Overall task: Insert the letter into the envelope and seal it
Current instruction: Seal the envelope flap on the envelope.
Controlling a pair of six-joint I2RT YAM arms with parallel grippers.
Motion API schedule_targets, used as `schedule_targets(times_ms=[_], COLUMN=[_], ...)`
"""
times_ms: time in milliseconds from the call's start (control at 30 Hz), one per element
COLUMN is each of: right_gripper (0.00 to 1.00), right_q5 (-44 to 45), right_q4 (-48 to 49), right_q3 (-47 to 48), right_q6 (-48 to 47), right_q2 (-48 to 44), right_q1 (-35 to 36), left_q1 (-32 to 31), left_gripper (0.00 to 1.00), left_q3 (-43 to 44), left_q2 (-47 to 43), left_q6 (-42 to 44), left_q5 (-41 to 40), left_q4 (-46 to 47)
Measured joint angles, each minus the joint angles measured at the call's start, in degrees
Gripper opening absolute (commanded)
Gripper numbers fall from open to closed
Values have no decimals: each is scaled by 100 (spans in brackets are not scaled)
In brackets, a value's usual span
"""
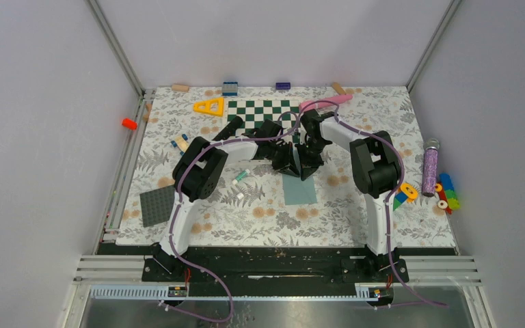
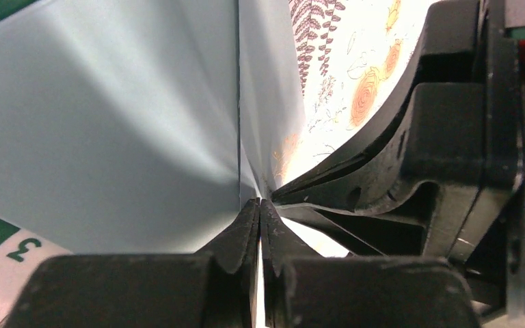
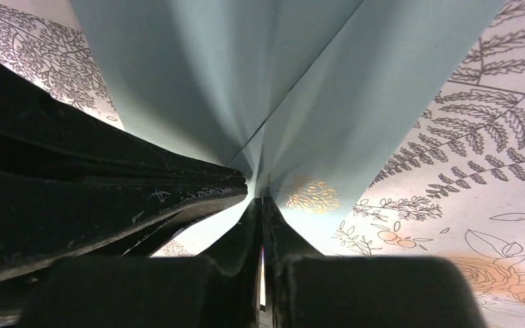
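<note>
The teal envelope lies on the floral table cover at the middle, its far end lifted under both grippers. My left gripper and right gripper meet tip to tip there. In the left wrist view the envelope fans out from my left gripper, which is shut on its edge, with the right gripper's fingers close beside. In the right wrist view the envelope spreads from my right gripper, also shut on its paper. The letter is hidden from every view.
The green-white chessboard lies just behind the grippers. A dark grey baseplate is at the front left, a yellow triangle at the back left, a pink object at the back. A purple tube and coloured blocks sit right.
</note>
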Motion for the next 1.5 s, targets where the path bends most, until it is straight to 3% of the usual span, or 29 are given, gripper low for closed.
schedule_targets(times_ms=[300, 467, 533, 567, 600, 633, 800, 867, 900, 967, 1000, 1200, 1500], right_gripper=[0, 16, 29, 48, 75, 97, 100, 90, 74, 20, 3, 0, 0], right_q5=[-269, -304, -302, -306, -313, -328, -811, -1193, -1414, -1803, -2035, -2887, -2669], right_q4=[308, 772, 977, 1071, 1161, 1250, 2258, 2618, 2809, 3123, 3311, 4017, 3851], right_q3=[-282, -859, -1088, -1207, -1307, -1392, -2238, -2514, -2605, -2693, -2717, -2535, -1967], right_q6=[74, -129, -195, -225, -264, -271, -348, -234, -140, 81, 243, 1460, 2052], right_q2=[-155, -682, -1060, -1307, -1569, -1821, -3195, -3397, -3370, -3141, -2957, -1650, -789], right_q1=[-66, -105, -144, -188, -249, -326, -927, -1172, -1298, -1462, -1521, -1626, -1576], left_q1=[-55, -55, -52, -52, -52, -50, -28, -20, -15, 2, 9, 44, 63], left_gripper=[0, 0, 0, 0, 0, 0, 0, 0, 0, 0, 0, 0, 0], left_q3=[162, 175, 175, 175, 175, 173, 149, 149, 149, 149, 149, 149, 146], left_q2=[13, 24, 28, 33, 35, 39, 68, 81, 90, 111, 122, 181, 212], left_q6=[22, -15, -15, -15, -20, -20, -37, -39, -39, -42, -44, -39, -39], left_q5=[-195, -190, -177, -164, -146, -131, -4, 33, 57, 120, 160, 343, 442], left_q4=[-280, -291, -282, -273, -262, -247, -140, -122, -111, -85, -68, 26, 76])
